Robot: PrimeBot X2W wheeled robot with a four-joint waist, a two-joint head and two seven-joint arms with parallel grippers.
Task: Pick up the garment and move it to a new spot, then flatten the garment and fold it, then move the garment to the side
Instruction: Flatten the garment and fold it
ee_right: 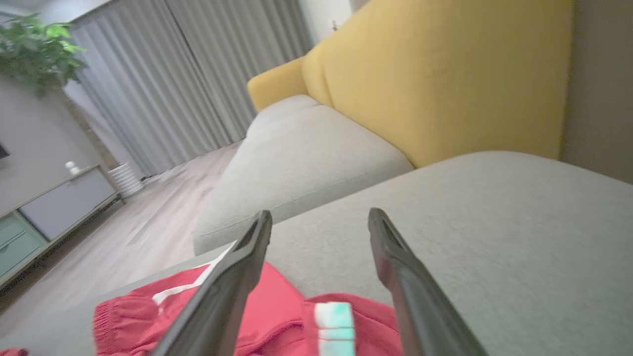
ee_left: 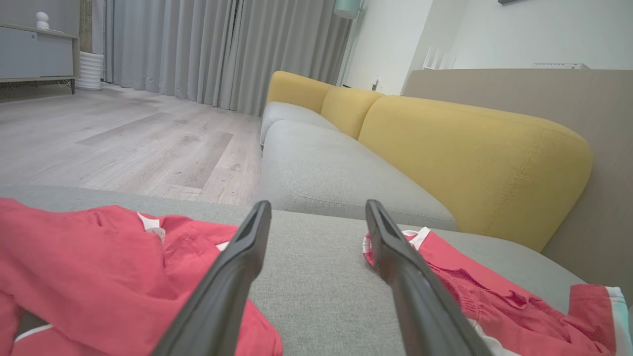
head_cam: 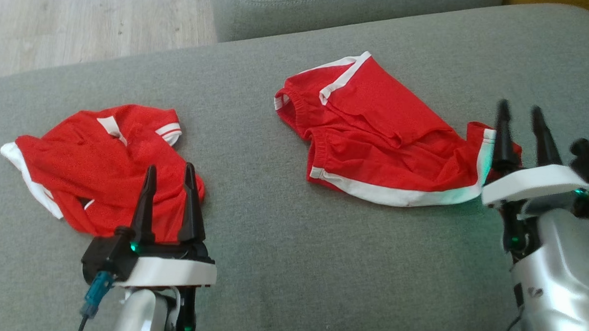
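Two red garments with white trim lie on the grey sofa seat [head_cam: 259, 264]. The red shorts [head_cam: 372, 133] lie loosely spread at the centre right, one leg end under my right gripper [head_cam: 519, 106], which stands open just above that end with nothing between its fingers. In the right wrist view the shorts [ee_right: 277, 321] lie below the open right gripper [ee_right: 320, 213]. A crumpled red shirt [head_cam: 98, 162] lies at the left. My left gripper [head_cam: 169, 170] hovers open over its near right part. The left wrist view shows the shirt [ee_left: 99, 277] at the left and the shorts [ee_left: 494, 296] at the right of the open left gripper [ee_left: 317, 205].
A second grey seat cushion [head_cam: 357, 6] lies beyond the far edge, with yellow back cushions [ee_left: 474, 158] to the right. Wooden floor [head_cam: 89, 25] shows at the far left. Bare grey fabric runs between the two garments and along the near edge.
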